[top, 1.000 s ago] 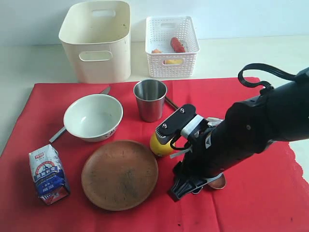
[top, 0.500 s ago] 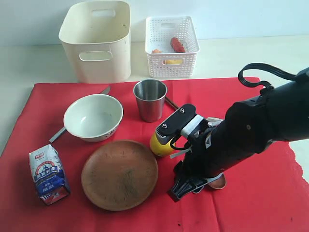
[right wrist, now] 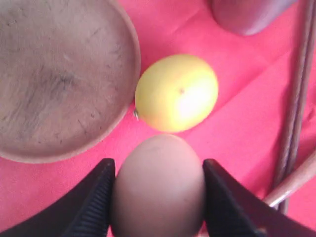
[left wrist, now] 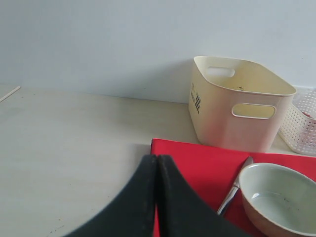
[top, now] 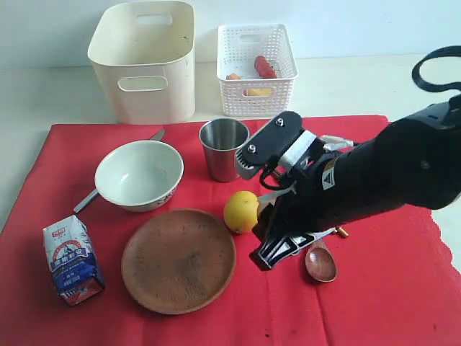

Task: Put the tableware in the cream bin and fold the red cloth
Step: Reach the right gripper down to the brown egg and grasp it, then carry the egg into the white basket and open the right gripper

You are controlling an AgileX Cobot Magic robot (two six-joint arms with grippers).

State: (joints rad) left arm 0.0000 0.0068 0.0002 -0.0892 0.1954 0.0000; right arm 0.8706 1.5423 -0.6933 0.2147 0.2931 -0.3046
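My right gripper (right wrist: 157,165) is shut on a brown egg (right wrist: 158,192), held above the red cloth (top: 389,303) beside the lemon (right wrist: 177,93) and the round brown plate (top: 178,259). The egg itself is hidden in the exterior view, where the right gripper (top: 277,249) hangs between the lemon (top: 241,211) and the wooden spoon (top: 320,263). On the cloth stand the white bowl (top: 139,175) and the steel cup (top: 224,149). The knife (top: 155,135) lies behind the bowl, the dark chopsticks (right wrist: 296,98) by the cup. The cream bin (top: 148,61) is behind the cloth. My left gripper (left wrist: 157,158) is shut and holds nothing.
A white lattice basket (top: 256,61) with food in it stands right of the bin. A blue-and-white milk carton (top: 72,259) stands at the cloth's front left. The right arm's dark bulk covers the cloth's right middle.
The right arm has lifted with the egg, uncovering the lemon and the spoon. The left gripper has not visibly moved.
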